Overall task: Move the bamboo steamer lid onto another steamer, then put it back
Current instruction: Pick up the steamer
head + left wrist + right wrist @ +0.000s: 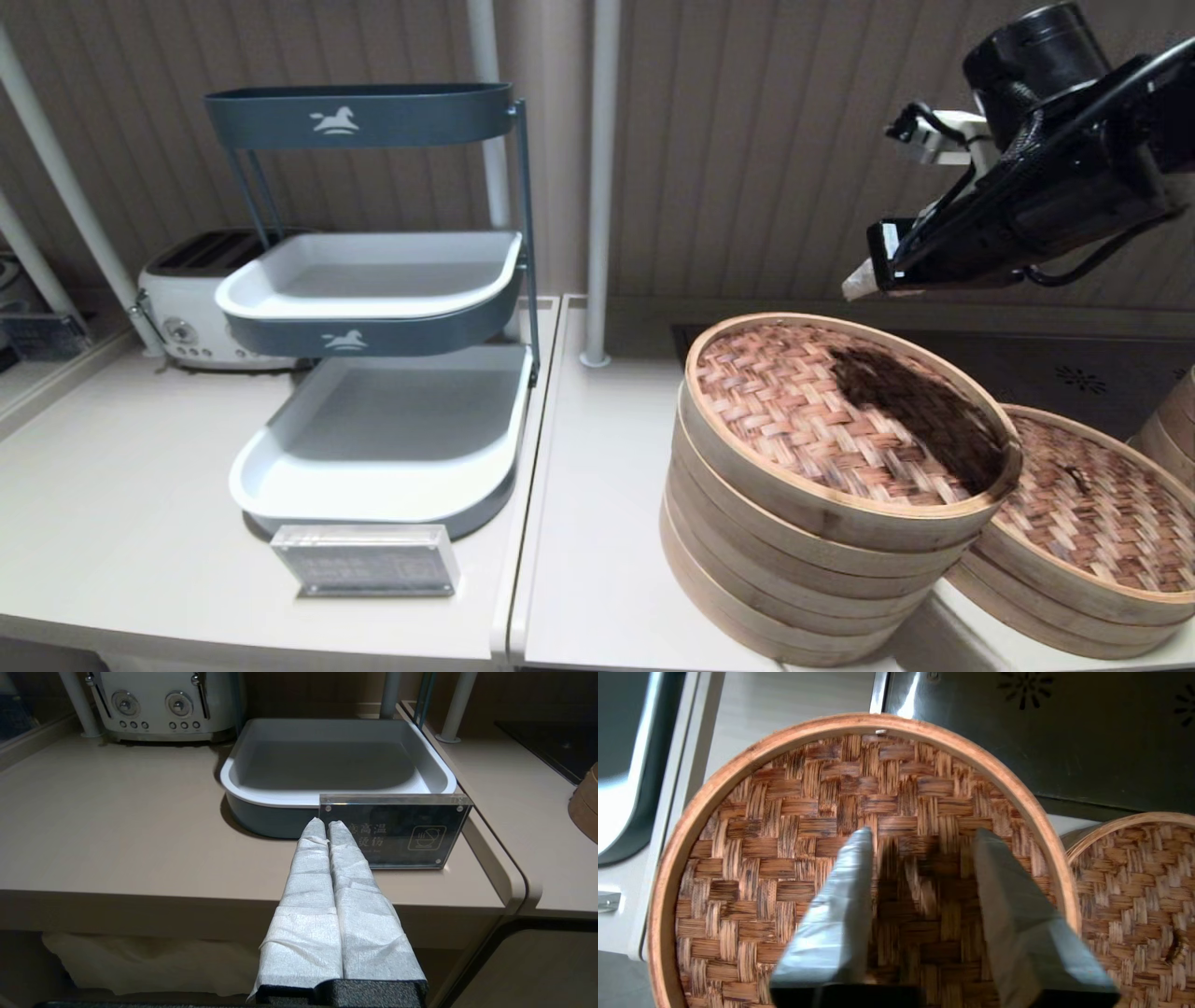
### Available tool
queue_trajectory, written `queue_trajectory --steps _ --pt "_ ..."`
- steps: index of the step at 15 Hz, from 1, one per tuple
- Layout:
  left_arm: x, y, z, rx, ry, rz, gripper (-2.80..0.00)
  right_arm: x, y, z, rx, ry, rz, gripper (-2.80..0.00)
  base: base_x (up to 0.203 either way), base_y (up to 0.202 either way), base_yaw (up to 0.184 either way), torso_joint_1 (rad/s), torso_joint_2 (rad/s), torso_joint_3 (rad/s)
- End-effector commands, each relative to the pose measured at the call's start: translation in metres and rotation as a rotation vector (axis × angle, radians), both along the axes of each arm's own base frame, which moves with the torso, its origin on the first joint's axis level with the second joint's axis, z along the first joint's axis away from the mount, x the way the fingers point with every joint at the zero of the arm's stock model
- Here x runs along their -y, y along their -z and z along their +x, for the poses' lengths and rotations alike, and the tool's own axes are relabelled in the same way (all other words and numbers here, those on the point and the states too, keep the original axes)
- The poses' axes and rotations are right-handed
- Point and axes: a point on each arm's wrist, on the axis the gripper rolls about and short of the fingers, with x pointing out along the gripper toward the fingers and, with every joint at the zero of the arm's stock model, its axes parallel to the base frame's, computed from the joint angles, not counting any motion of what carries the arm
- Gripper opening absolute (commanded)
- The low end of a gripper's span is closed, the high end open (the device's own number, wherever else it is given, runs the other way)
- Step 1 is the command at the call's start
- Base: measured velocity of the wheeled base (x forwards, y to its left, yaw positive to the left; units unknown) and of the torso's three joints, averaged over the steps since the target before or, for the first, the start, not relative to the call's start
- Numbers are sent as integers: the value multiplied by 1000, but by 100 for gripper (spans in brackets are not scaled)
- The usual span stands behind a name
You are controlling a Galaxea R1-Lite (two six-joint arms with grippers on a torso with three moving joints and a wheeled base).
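The bamboo steamer lid (822,411), reddish woven with a pale rim, lies on top of the tall stack of tiers (794,569). Another steamer (1055,597), low and wide with its own woven lid (1102,513), stands right beside the stack to its right. My right gripper (864,280) hangs open in the air above the lid, touching nothing. In the right wrist view its fingers (840,914) straddle the middle of the lid (808,812), where a blurred pale streak lies in their shadow. My left gripper (327,826) is shut and empty, parked off the counter's front edge.
A three-tier blue-grey tray rack (373,327) stands at the left with a cream toaster (187,299) behind it and an acrylic sign (366,558) in front. A white pole (597,187) rises behind the stack. A black cooktop (1074,373) lies behind the steamers.
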Motion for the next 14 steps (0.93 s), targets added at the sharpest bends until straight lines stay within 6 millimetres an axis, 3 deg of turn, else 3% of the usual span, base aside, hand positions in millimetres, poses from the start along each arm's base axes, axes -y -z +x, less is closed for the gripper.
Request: queue_trajectory --steps 1,6,10,14 --pt "0 8 2 -26 0 0 -280 -6 12 9 -42 -7 -6 0 0 0 0 0 0 0" --pt "0 8 2 -26 0 0 -280 -26 21 5 -84 -42 16 0 0 0 0 0 0 0" --pt "0 8 2 -26 0 0 -280 -28 33 8 -133 -20 23 0 0 0 0 0 0 0" --pt "0 8 2 -26 0 0 -280 -30 33 3 -137 -29 28 0 0 0 0 0 0 0"
